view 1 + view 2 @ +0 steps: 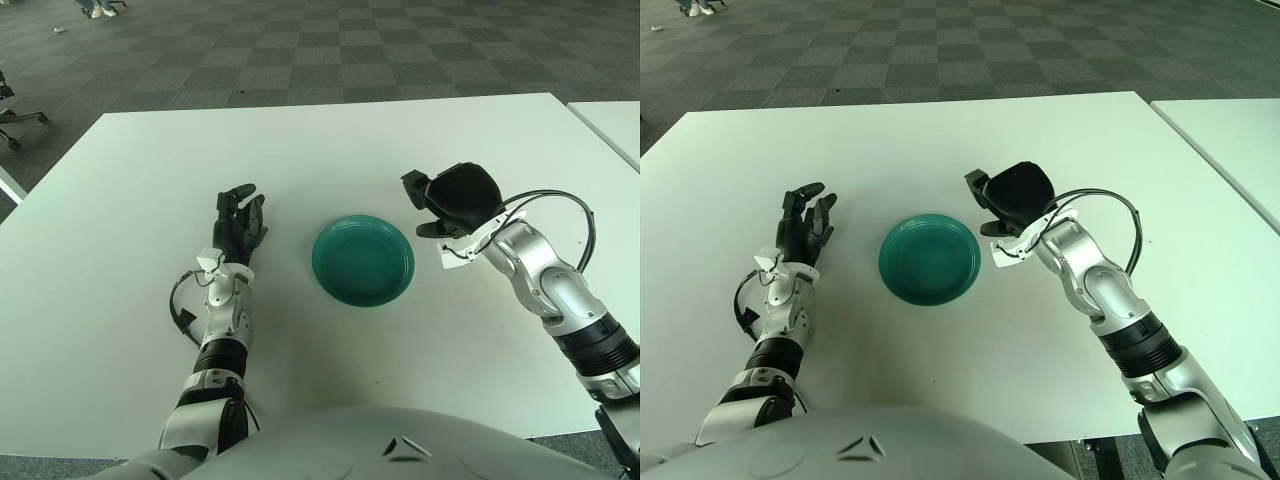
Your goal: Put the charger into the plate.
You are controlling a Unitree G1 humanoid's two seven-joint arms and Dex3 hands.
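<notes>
Two hands show: right hand (452, 198), grip unclear, beside plate (362, 259); left hand (238, 224) released.

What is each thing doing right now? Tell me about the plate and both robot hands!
green plate: upright on the white table, nothing in it.
right hand: raised right of the plate, curled around something dark; I cannot tell what.
left hand: left of the plate, fingers spread, holding nothing.
</notes>
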